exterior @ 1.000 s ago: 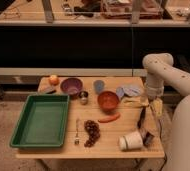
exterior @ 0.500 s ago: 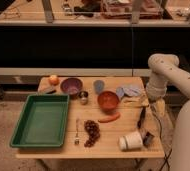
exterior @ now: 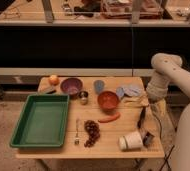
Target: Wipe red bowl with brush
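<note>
Table (exterior: 115,150): tray (exterior: 40,120) fills L half. Back row, L to R: fruit (exterior: 53,79), back-left bowl (exterior: 71,86), tall cup (exterior: 99,86). Small cup (exterior: 83,96) sits btwn back-left bowl & centre bowl (exterior: 108,100). Pepper (exterior: 109,119) just in front of centre bowl. Fork (exterior: 77,132) & grapes (exterior: 92,132) side by side, R of tray. Tipped cup (exterior: 130,141) at front R. Brush (exterior: 141,116) behind it; gripper (exterior: 149,104) nr R edge, just behind brush.

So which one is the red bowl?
On the wooden table, look right of the green plastic tray. The round terracotta-red bowl sits mid-table, with the robot's tool beyond it at the right edge; unlike the purple bowl to its left, it's reddish-brown.
</note>
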Action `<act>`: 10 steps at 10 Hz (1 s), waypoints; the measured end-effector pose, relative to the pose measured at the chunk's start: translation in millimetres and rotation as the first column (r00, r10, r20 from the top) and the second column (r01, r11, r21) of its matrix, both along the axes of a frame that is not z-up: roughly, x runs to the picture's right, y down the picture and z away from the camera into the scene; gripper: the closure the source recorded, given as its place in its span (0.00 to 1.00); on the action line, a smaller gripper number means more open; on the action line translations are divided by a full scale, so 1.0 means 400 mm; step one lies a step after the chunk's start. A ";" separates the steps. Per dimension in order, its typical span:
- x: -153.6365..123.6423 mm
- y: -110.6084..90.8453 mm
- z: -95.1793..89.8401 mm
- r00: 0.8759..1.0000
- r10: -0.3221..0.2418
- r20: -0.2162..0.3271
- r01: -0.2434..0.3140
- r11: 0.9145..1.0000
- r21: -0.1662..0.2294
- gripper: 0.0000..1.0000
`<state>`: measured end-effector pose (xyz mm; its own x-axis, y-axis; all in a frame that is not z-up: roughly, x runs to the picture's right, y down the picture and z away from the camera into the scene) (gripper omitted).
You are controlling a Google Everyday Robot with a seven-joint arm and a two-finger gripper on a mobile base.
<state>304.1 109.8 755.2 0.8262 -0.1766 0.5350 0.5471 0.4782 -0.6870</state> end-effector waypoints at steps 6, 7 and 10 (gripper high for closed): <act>0.031 0.005 -0.103 0.968 -0.126 0.219 0.059 0.955 0.290 0.20; 0.027 -0.001 -0.127 0.942 -0.178 0.283 0.070 0.932 0.355 0.20; 0.036 -0.002 -0.167 0.903 -0.254 0.347 0.085 0.897 0.435 0.20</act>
